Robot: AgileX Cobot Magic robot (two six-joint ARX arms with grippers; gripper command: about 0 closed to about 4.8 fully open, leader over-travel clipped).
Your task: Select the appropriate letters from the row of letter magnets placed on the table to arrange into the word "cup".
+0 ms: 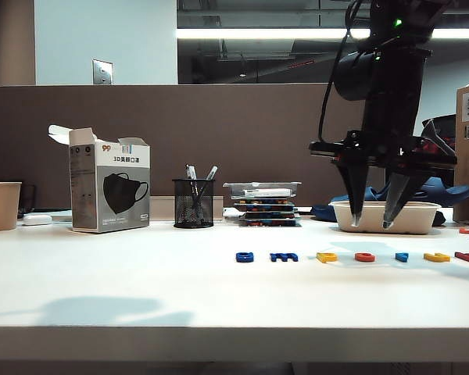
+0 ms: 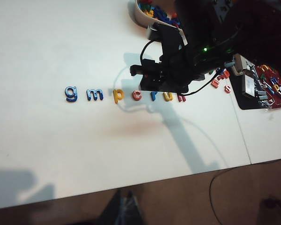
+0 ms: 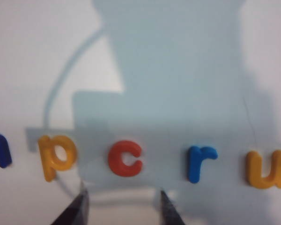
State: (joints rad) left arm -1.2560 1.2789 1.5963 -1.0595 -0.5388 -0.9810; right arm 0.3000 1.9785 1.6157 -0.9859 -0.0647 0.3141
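Wide plain white table (image 1: 141,281) with a row of small flat plastic letter magnets (image 2: 124,95) lying flat on its right half. From the left wrist view the row reads g, m, p, c, r, u: dark blue "g" (image 2: 71,93), dark blue "m" (image 2: 94,95), yellow "p" (image 2: 118,96), red "c" (image 2: 136,95), small light-blue "r" (image 2: 153,95), yellow "u" (image 2: 167,96). Letters apart from each other, none lifted. More red letters lie at the row's right end, partly hidden by the arm.

Right gripper (image 1: 371,224) hangs above the row, fingers pointing down, tips clear of the table, jaws spread moderately wide and empty. In the right wrist view its fingertips (image 3: 79,204) sit on the near side of the red "c" (image 3: 125,158), roughly straddling it, no contact. Yellow "p" (image 3: 57,154) just left of the c, light-blue "r" (image 3: 199,161) and yellow "u" (image 3: 267,168) to its right.

Left gripper is shut and empty.

Far side of table: white oval tray (image 1: 384,217) behind the right gripper, holding coloured letters in the left wrist view. Grey-white cardboard mask box (image 1: 109,187), flap open, printed "3D" plus Chinese characters and a black mask picture. Black mesh pen cup (image 1: 193,203) with pens. Stack of clear plastic cases (image 1: 264,203). Tan paper cup (image 1: 1,205) at far left.
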